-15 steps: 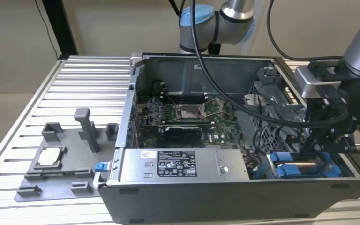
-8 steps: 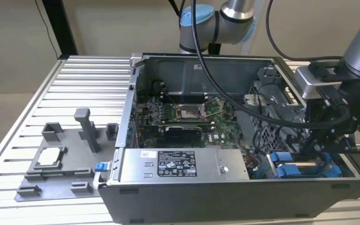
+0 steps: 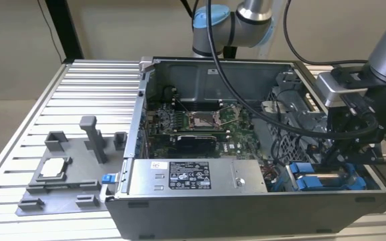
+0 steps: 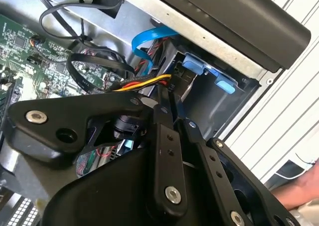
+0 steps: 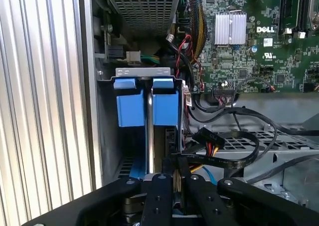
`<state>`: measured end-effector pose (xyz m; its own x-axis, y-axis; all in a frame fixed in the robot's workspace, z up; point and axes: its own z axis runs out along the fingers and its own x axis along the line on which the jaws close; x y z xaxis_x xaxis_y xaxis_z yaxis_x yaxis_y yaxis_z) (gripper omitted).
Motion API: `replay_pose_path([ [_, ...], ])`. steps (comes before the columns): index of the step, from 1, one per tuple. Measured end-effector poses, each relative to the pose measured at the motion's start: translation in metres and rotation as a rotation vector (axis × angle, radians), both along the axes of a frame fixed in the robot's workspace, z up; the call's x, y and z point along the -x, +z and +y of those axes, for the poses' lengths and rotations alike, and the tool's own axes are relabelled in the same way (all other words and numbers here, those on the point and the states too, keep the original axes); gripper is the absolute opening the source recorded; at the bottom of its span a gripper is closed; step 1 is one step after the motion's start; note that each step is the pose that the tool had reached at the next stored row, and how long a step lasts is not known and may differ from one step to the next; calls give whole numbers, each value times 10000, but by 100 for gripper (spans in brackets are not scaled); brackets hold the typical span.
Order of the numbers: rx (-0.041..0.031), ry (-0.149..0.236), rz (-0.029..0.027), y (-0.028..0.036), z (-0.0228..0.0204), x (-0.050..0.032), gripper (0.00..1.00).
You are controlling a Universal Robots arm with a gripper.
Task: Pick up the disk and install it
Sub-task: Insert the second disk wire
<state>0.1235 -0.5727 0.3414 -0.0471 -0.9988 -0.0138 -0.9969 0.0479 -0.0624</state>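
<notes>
While lowered into the computer case [image 3: 247,211], gripper [image 5: 174,178]: fingers pinched nearly together on the disk [image 5: 158,109], upright in the blue-carrier bay directly beneath.

Wall: a plain beige wall [image 3: 126,27] stands behind my arm's base, evenly lit, without strong shadows.
Post: a dark vertical post [image 3: 64,27] rises against that wall, far from my tool, toward the exterior view's left.
Cable: a thin black cable [image 3: 47,22] hangs down the wall just beside the post.
Table: a ribbed silver aluminium-profile tabletop [image 3: 59,100] spreads under my tool and well away from it; its pale slats [image 5: 40,111] lie close beside my tool in the first wrist view.
</notes>
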Motion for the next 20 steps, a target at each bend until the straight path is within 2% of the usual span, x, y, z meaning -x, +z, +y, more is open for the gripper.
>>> replay_pose_path([
  [6,-1,38,-42,0,-1,3,0],
  [9,-8,39,-108,-3,0,18,0],
  [15,10,41,-124,-12,0,46,0],
  [20,33,40,-163,-36,-1,58,0],
])
